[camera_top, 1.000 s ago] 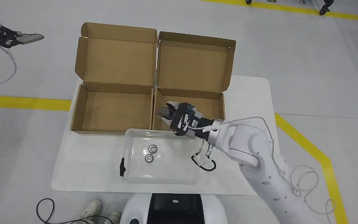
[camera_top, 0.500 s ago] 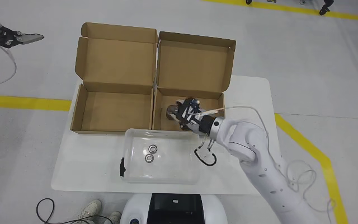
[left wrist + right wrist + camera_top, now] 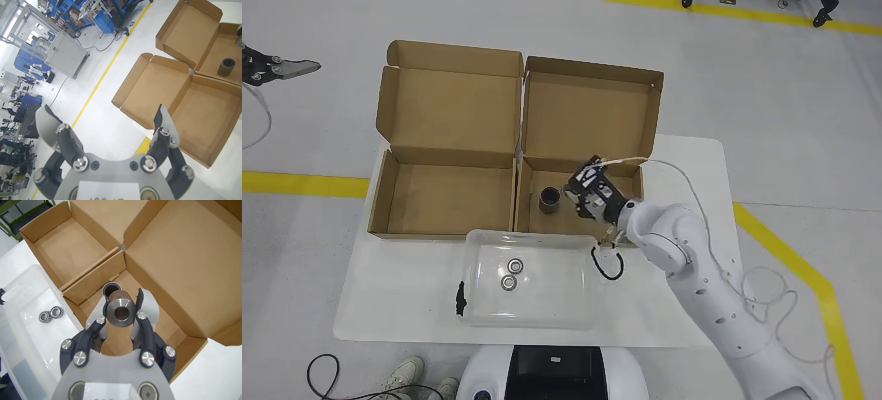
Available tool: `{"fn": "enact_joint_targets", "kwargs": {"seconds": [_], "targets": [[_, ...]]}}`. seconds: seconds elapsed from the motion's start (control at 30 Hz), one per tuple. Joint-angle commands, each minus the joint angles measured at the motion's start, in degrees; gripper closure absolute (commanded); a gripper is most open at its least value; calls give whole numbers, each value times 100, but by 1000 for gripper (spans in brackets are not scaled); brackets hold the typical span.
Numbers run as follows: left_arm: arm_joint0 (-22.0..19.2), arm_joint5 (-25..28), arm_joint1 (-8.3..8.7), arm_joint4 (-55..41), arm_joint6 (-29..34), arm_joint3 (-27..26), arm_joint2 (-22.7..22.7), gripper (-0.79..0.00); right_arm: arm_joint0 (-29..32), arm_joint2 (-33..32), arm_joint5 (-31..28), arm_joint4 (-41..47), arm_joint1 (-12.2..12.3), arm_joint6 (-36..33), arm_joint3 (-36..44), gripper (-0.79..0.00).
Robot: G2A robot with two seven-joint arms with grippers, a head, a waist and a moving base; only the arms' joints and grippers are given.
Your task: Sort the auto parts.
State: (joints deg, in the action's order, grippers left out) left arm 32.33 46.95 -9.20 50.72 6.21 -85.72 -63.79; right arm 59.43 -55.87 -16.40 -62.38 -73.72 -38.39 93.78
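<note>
Right hand (image 3: 122,298) around one sleeve (image 3: 121,303)

White table (image 3: 392,290), yellow floor lines (image 3: 302,184)

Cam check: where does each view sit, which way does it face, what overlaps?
Top: above the arms, facing down on the table; shows the right arm and right gripper.
Left wrist: behind the open left gripper, off the table over the floor, facing the cardboard boxes.
Right wrist: behind the right gripper, shut on a metal cylinder, over the right-hand box.
Shared: all three show the upright sleeve in that box.
</note>
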Motion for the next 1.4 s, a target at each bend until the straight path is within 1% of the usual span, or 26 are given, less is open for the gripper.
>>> {"fn": "enact_joint_targets", "kwargs": {"seconds": [0.0,0.1,0.4,0.6,0.8,0.83,0.87,0.97,1.0,1.07,1.13,1.27,1.37], "targets": [[0,0,0,0,0,0,0,-785,-70,43,177,-21,-21,-129,-135,0],[0,0,0,0,0,0,0,-785,-251,177,432,-74,-74,-338,-413,0],[0,0,0,0,0,0,0,-785,-832,734,927,-62,-305,-760,-1373,0],[0,0,0,0,0,0,0,-785,-1085,1042,1089,-85,-451,-910,-1755,0],[0,0,0,0,0,0,0,-785,-1229,1214,1184,-124,-556,-1016,-2030,-3],[0,0,0,0,0,0,0,-785,-1242,1233,1200,-136,-567,-1031,-2060,-49],[0,0,0,0,0,0,0,-785,-1262,1256,1218,-142,-584,-1037,-2097,-74],[0,0,0,0,0,0,0,-785,-1317,1311,1256,-156,-631,-1055,-2211,-209],[0,0,0,0,0,0,0,-785,-1337,1327,1265,-157,-650,-1055,-2250,-308],[0,0,0,0,0,0,0,-785,-1356,1341,1271,-150,-670,-1065,-2296,-372],[0,0,0,0,0,0,0,-785,-1375,1360,1266,-165,-692,-1075,-2347,-413],[0,0,0,0,0,0,0,-785,-1393,1354,1253,-150,-725,-1055,-2383,-449],[0,0,0,0,0,0,0,-785,-1362,1298,1185,-149,-723,-1008,-2251,-486]]}}
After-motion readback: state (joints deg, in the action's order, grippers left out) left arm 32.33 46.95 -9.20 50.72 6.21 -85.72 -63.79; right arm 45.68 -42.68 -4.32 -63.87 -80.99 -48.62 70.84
